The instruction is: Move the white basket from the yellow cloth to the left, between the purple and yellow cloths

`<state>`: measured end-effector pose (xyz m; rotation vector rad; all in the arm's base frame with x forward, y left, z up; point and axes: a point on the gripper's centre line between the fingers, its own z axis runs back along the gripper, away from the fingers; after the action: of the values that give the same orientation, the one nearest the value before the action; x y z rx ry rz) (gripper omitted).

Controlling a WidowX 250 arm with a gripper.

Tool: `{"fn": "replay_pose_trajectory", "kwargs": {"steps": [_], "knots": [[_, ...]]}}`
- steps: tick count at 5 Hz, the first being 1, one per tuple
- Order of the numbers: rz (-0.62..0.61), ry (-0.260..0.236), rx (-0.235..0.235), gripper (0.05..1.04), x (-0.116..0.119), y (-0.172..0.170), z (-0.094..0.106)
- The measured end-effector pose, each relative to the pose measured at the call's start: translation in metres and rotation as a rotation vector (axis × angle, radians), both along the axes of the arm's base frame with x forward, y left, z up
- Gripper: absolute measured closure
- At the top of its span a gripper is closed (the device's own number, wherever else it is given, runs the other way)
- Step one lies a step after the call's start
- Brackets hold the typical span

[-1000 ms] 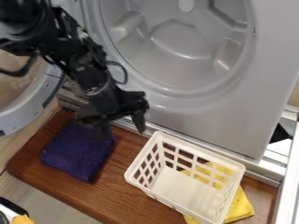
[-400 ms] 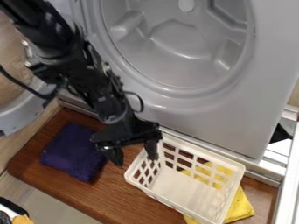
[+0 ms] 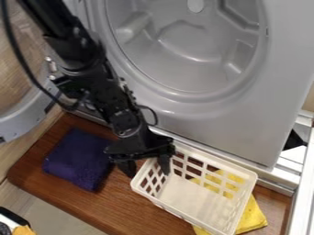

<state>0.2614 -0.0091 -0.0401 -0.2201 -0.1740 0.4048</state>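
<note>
You have the gripper (image 3: 146, 168) empty and spread, its two fingertips apart at the left wall of the white basket (image 3: 213, 159). One fingertip (image 3: 127, 168) appears outside that wall and the other (image 3: 164, 165) over the basket's inside; contact with the rim cannot be confirmed. The basket stands on the brown wooden board (image 3: 150, 212), near side of the grey machine front (image 3: 224, 121), partly over a yellow cloth (image 3: 253, 216). A folded dark blue cloth (image 3: 78, 160) lies to the left.

Assessment: the step in hand appears to be a grasp on the basket's left wall. You should centre the rim between the fingertips and check that they sit low enough to pinch solid plastic below the edge. Close gently; the latticed wall may flex. Keep the outer fingertip clear of the blue cloth. Lift straight and slowly, since an off-centre hold would likely tilt the basket, and watch for drag on the yellow cloth or contact with the machine front.
</note>
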Motion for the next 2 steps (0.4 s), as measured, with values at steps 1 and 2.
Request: {"fn": "replay_pose_trajectory", "kwargs": {"steps": [1,2], "knots": [[-0.012,-0.01,0.002,0.427,0.0017,-0.0019,-0.0013],[-0.058,0.008,0.02,0.732,0.0018,-0.0052,-0.0027]]}}
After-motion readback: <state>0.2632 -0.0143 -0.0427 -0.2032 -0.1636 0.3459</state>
